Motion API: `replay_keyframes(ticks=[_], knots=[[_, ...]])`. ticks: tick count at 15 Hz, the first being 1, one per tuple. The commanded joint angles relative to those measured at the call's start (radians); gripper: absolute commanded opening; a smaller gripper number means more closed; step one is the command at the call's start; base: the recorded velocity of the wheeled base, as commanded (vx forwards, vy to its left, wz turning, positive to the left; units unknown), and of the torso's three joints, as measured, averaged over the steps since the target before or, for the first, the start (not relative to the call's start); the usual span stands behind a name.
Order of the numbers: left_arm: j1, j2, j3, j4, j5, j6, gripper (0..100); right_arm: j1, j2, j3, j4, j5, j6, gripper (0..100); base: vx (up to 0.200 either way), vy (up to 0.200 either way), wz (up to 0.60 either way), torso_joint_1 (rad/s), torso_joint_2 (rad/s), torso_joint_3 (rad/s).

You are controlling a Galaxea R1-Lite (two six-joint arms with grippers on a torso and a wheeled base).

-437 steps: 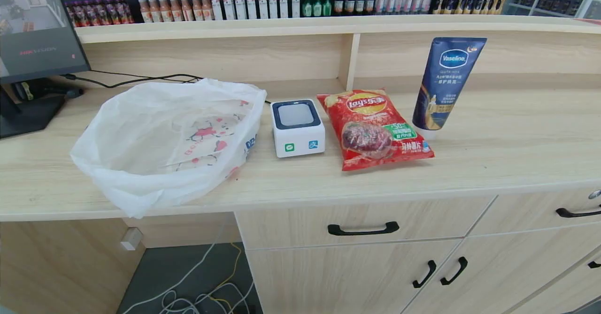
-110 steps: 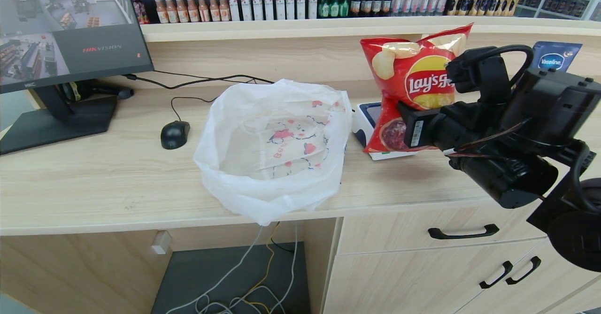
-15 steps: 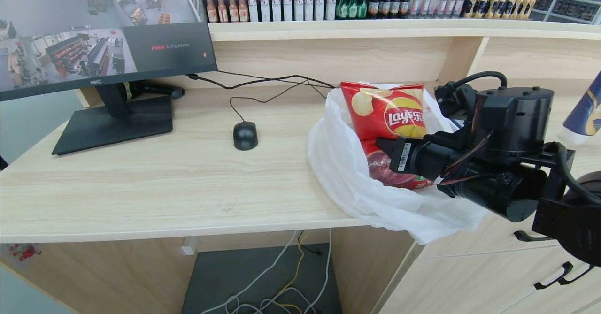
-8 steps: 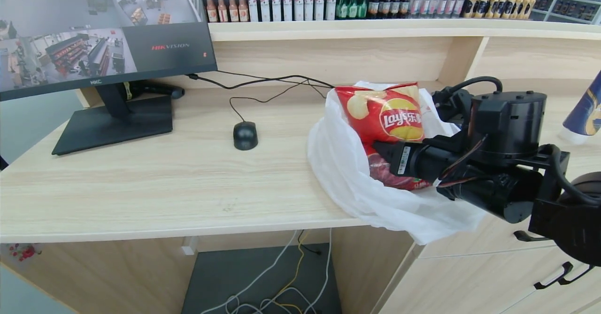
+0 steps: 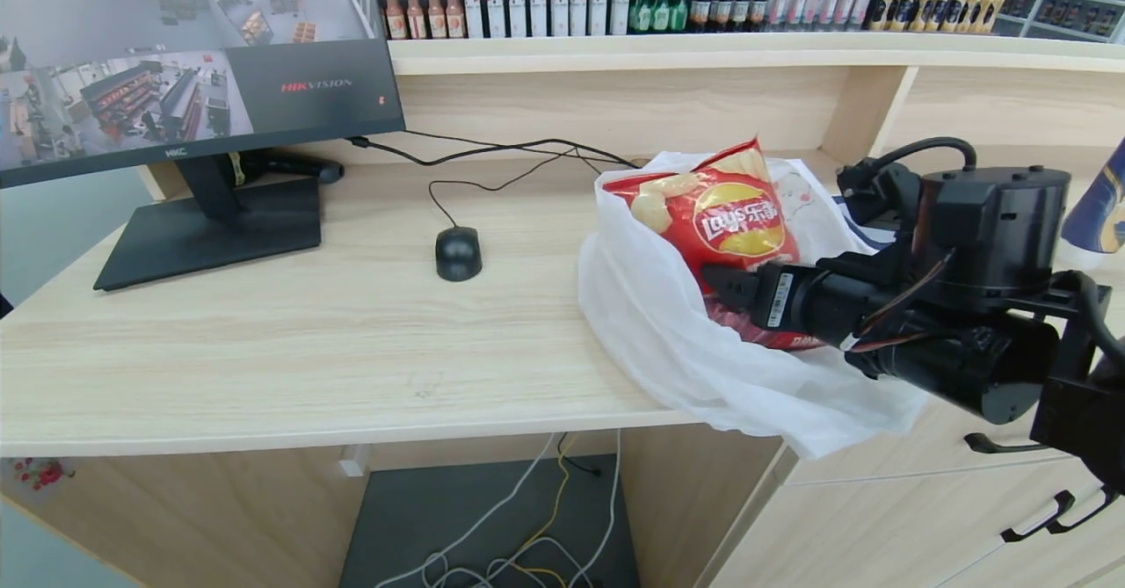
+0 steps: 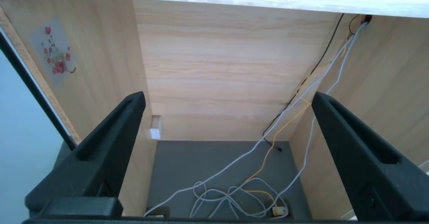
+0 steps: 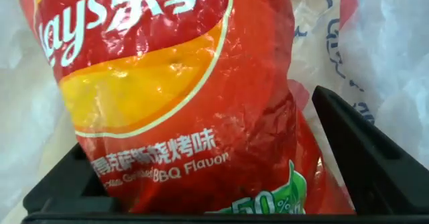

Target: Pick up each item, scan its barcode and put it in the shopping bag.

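Chip bag (image 5: 734, 219) leans in shopping bag (image 5: 650, 324) overhanging counter (image 5: 264, 351) edge.

I see the chips bag (image 5: 734, 228) lying tilted in the shopping bag (image 5: 668, 351), on the right part of the counter (image 5: 308, 342). The mouse (image 5: 458, 253) sits left of the shopping bag, the monitor (image 5: 176, 52) farther left, and bottles (image 5: 562, 10) line the shelf (image 5: 703, 50) behind.
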Motion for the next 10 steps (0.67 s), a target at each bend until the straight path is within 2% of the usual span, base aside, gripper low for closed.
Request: replay_keyframes(ticks=[1,7,10], knots=[[0.001,0.0,0.0,0.0,0.0,0.0,100,0.001,-0.055,0.0,-0.006,0.0,-0.003,100,0.0,0.0,0.0,0.0,0.0,0.0],[0.001,0.0,0.0,0.0,0.0,0.0,100,0.001,-0.188,0.009,-0.001,-0.001,-0.029,100,0.0,0.0,0.0,0.0,0.0,0.0],[0.0,0.0,0.0,0.0,0.0,0.0,100,0.001,-0.279,0.061,-0.001,0.006,-0.084,100,0.0,0.0,0.0,0.0,0.0,0.0]])
